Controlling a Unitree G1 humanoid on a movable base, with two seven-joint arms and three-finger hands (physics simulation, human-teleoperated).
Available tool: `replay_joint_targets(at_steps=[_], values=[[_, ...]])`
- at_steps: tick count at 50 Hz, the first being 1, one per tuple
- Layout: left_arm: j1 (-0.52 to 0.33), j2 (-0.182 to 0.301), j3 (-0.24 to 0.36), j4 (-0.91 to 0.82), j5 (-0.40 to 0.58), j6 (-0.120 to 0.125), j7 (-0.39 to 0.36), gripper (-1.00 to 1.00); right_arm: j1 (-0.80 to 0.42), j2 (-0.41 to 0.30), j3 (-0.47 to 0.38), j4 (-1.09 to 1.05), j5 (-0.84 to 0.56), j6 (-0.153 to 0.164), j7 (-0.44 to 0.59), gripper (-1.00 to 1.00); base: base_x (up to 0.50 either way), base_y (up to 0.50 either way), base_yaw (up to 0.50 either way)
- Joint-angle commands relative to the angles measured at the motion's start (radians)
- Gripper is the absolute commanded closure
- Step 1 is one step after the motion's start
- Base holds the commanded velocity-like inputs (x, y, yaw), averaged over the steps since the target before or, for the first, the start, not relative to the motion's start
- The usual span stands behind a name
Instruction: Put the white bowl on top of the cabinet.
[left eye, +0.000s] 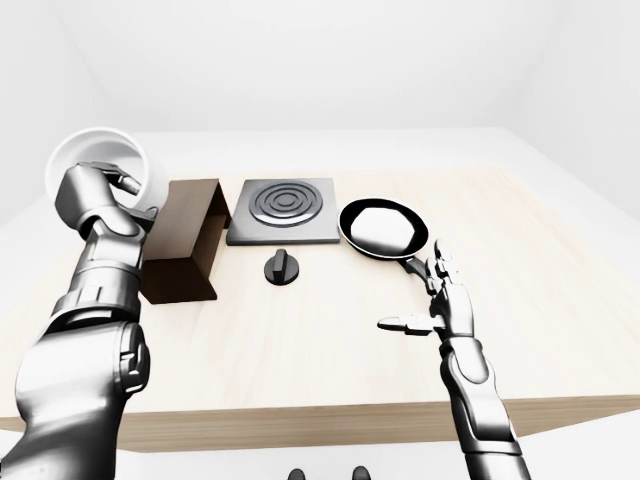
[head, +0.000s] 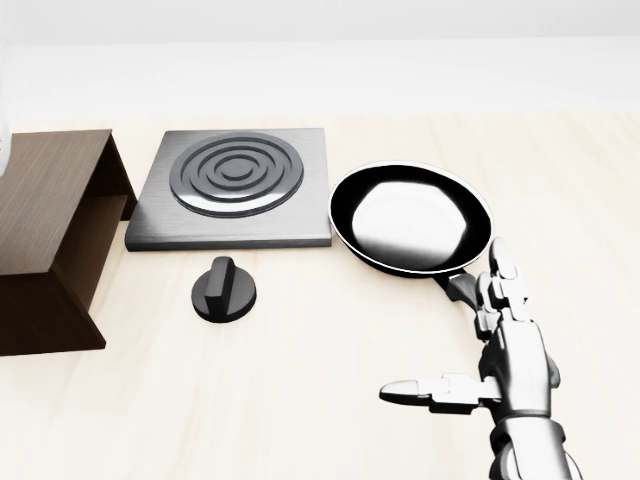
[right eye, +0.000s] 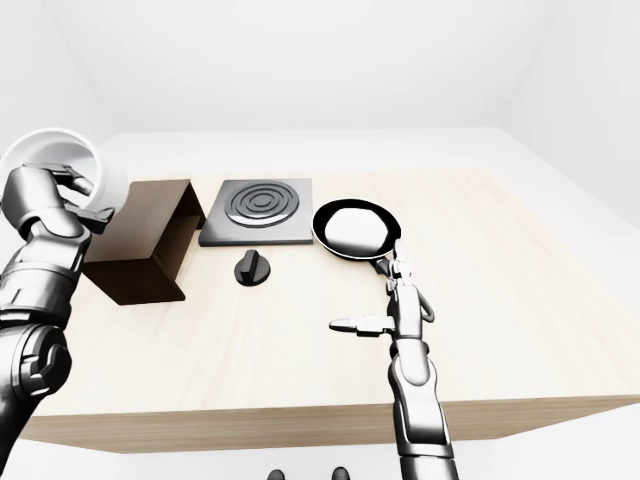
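Beside cabinet (left eye: 185, 240): hotplate (left eye: 282, 210), knob (left eye: 282, 267), pan (left eye: 384, 228); none block cabinet top.

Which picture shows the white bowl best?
The left-eye view: the whole white bowl shows there, tipped, held up in the left hand beside the cabinet. The right-eye view shows it too, nearer the edge. The head view shows almost none of it.

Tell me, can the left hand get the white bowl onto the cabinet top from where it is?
Probably yes. The left hand holds the white bowl tilted, just left of the cabinet in the left-eye view, and nothing shows on the cabinet's top.
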Motion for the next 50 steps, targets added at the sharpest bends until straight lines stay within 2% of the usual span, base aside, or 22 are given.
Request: replay_joint_targets(at_steps=[1,21,32,50], values=[[-0.012,-0.006,-0.021,0.012,0.063,0.000,0.044,1.00,0.003,-0.001,-0.001,-0.005,0.001,0.000,0.000,-1.00,0.00,0.00,0.00],[-0.023,-0.030,-0.035,0.037,0.095,0.000,0.044,1.00,0.002,0.001,0.003,0.002,-0.005,-0.006,-0.002,-1.00,0.00,0.00,0.00],[-0.042,-0.068,-0.045,0.062,0.128,0.000,0.044,1.00,0.010,0.001,0.000,-0.022,0.000,0.006,0.001,-1.00,0.00,0.00,0.00],[-0.044,-0.084,-0.043,0.076,0.152,0.000,0.044,1.00,0.016,0.002,-0.001,-0.036,0.002,0.010,0.005,-1.00,0.00,0.00,0.00]])
